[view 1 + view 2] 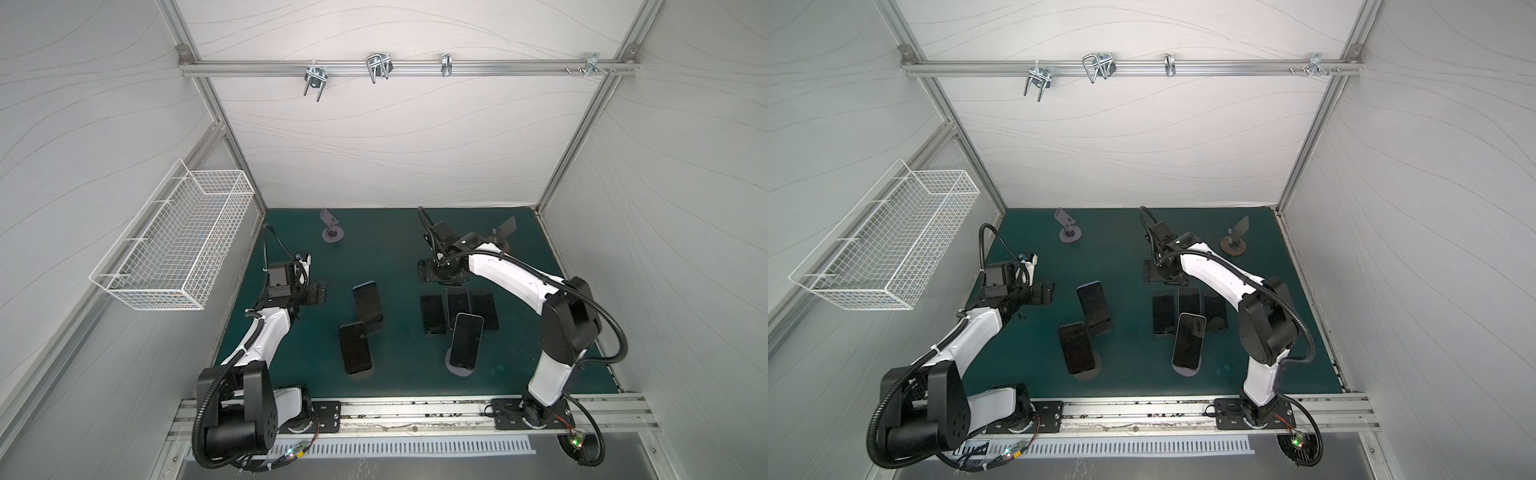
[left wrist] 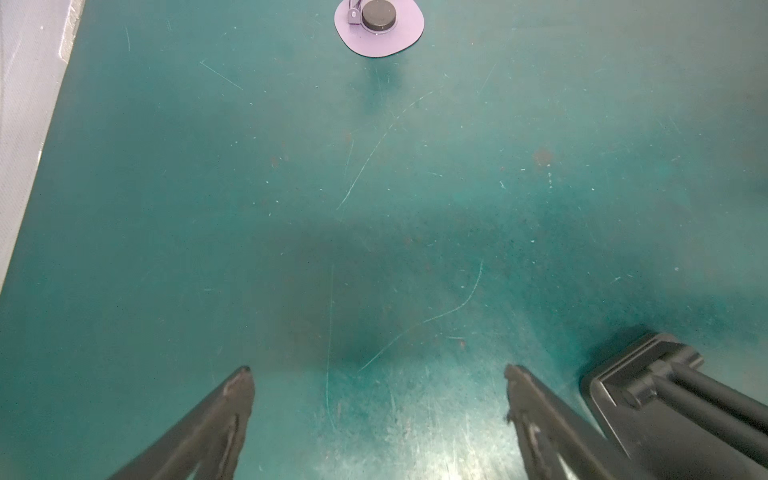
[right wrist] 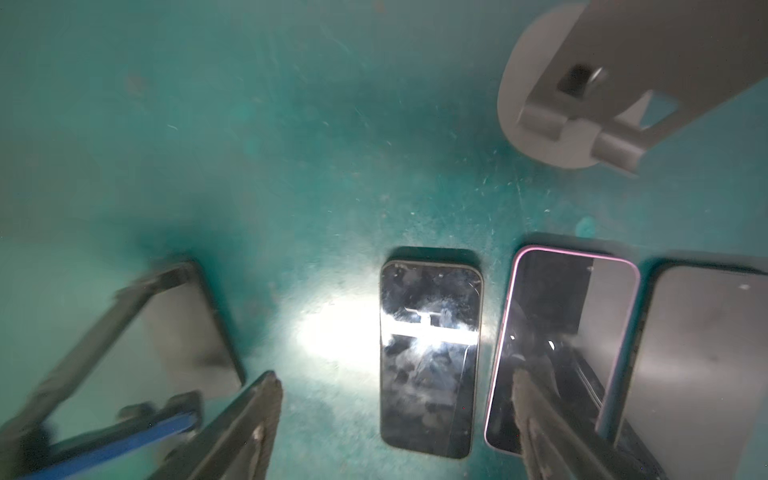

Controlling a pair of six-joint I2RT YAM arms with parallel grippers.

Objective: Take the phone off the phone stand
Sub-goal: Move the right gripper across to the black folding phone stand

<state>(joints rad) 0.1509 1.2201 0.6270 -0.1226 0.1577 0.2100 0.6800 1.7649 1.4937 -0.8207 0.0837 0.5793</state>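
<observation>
The brown stand (image 1: 508, 225) sits half hidden behind the right arm (image 1: 503, 272) (base mostly covered).

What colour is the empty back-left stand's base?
Pale lilac base, clearest in the left wrist view.

We find open surface (image 1: 382, 249) beside the far purple stand (image 1: 331, 227). Flat phones (image 1: 432, 314) and propped phones (image 1: 354, 347) crowd the middle.

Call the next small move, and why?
Probably slide the left hand toward the propped phone beside it and straddle its edges. That hand is open over bare mat; the right hand sits open by the three phones lying flat.
</observation>
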